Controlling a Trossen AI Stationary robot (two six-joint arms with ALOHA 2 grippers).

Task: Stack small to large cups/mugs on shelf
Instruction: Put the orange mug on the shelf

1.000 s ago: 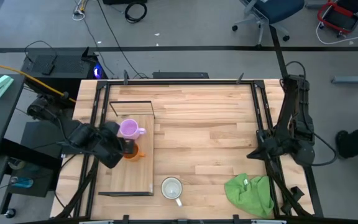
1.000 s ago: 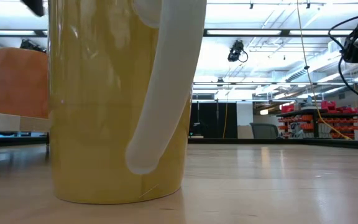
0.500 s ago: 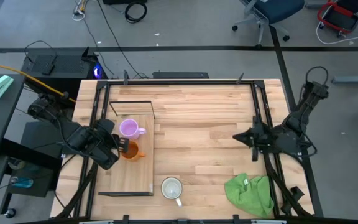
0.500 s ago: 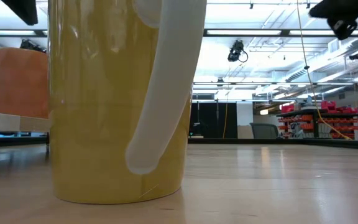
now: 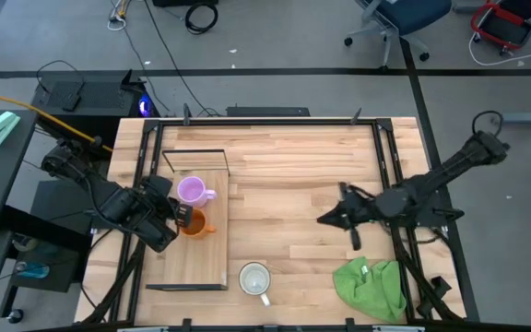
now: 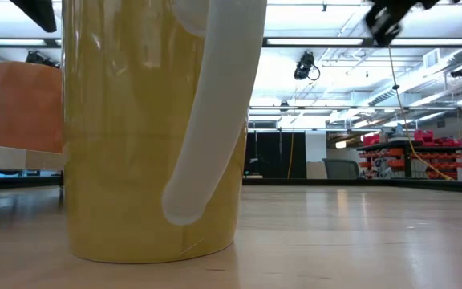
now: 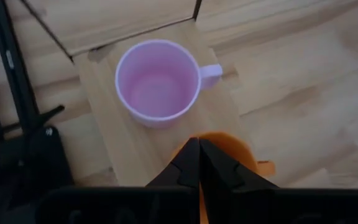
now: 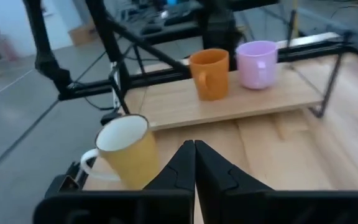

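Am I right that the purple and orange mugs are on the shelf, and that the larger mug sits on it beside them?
Not quite. The purple mug and orange mug are on the shelf, but the larger mug stands on the tabletop beside it, as the high view shows.

Two dark jointed arms, black tapered fingers (image 7: 194, 165), looped cables

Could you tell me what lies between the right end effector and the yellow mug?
Only bare tabletop, as the high view shows, between the right end effector and the yellow mug.
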